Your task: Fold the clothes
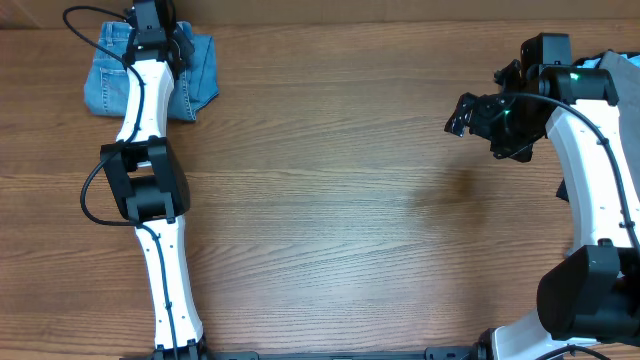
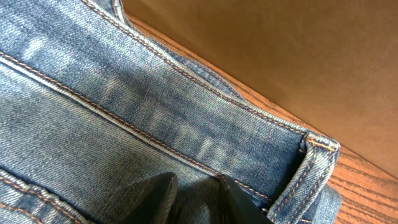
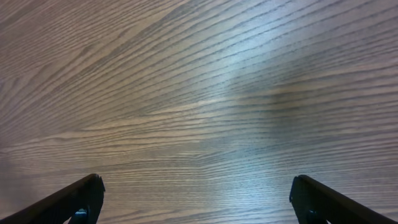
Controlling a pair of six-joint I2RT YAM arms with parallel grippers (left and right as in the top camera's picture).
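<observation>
The jeans (image 1: pixel 105 85) are light-blue denim, washed paler in streaks, with tan double stitching along the seams. They lie as a folded, slightly rumpled bundle in the far left corner of the tabletop (image 1: pixel 330 220). The bundle is a little longer from left to right, so its long axis runs roughly along the far edge. In the left wrist view the waistband, with a belt loop (image 2: pixel 317 155) at its end, lies on the side nearest the far edge, and a narrow strip of bare wood shows beyond it.

The left arm reaches over the bundle, and the left gripper (image 2: pixel 196 198) is down on the denim. Its fingers (image 2: pixel 158 196) are drawn close, with only a narrow strip of cloth showing between them. Whether they actually clamp that cloth cannot be told.

The right gripper (image 3: pixel 196 183) hangs above bare wood near the right edge, well apart from the jeans, its fingers spread wide and holding nothing. A sliver of a pale-blue garment (image 1: pixel 622 68) shows at the far right corner, mostly hidden by the right arm.
</observation>
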